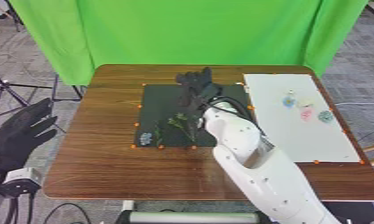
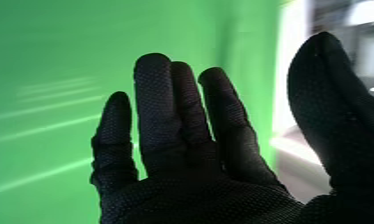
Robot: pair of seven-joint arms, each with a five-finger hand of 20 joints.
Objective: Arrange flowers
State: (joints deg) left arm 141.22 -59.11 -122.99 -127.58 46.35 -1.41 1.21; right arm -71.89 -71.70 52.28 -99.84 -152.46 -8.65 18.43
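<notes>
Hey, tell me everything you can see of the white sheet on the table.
The white sheet is a flat, smooth-looking, four-sided panel lying on the right part of the brown table, beside the black mat. Small decorative pieces lie on its far half, among them a pale blue one, a pink one and a grey-green one. The right arm crosses in front of its near left part; whether they touch, I can't tell.

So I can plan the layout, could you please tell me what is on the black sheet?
Green stems and a small pale-blue cluster lie on the black sheet. Anything beneath the right hand and arm cannot be seen.
</notes>
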